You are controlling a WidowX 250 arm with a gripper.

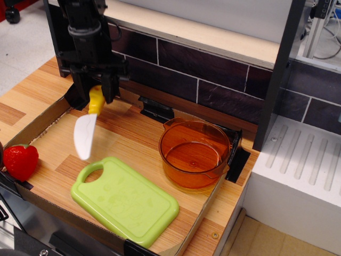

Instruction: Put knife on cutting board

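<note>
My gripper (96, 92) is at the back left of the wooden tabletop, shut on the yellow handle of the toy knife (87, 131). The knife hangs in the air with its white blade pointing down, the tip just above the far left end of the cutting board. The cutting board (125, 200) is light green and lies flat at the front of the tabletop, its oval handle hole at the left end. Nothing lies on it.
An orange transparent pot (194, 153) stands to the right of the board. A red toy strawberry (20, 161) lies at the left edge. A dark tiled wall (213, 74) runs behind. A white appliance (298, 181) stands at the right.
</note>
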